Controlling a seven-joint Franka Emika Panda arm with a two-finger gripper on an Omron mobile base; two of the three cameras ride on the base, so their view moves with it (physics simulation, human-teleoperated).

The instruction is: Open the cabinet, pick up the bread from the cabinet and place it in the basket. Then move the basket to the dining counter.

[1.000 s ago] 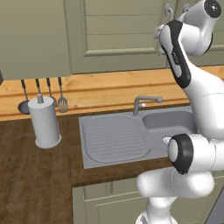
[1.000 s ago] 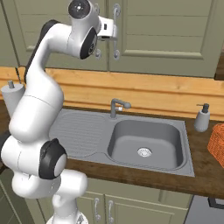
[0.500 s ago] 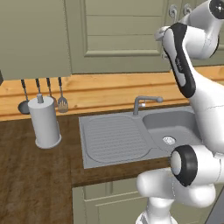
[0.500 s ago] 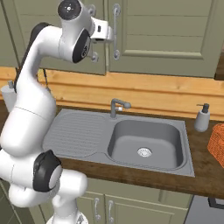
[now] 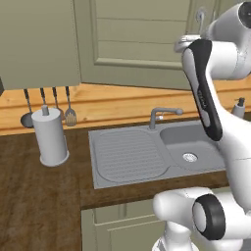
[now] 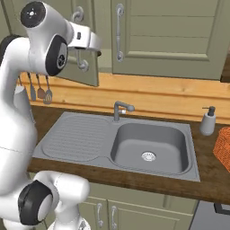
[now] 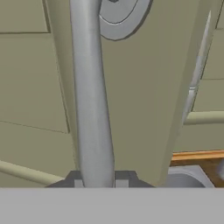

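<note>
Two fingers point(image 7: 97, 178) clamped on cabinet handle point(image 7: 91, 100), door point(image 6: 83, 67) ajar

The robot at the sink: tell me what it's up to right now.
The gripper is shut on the grey bar handle of the sage-green cabinet above the sink and is pulling that door open; in the right base view the door already stands out from the cabinet front. The orange basket sits on the worktop at the far right, beside a soap dispenser.
</note>
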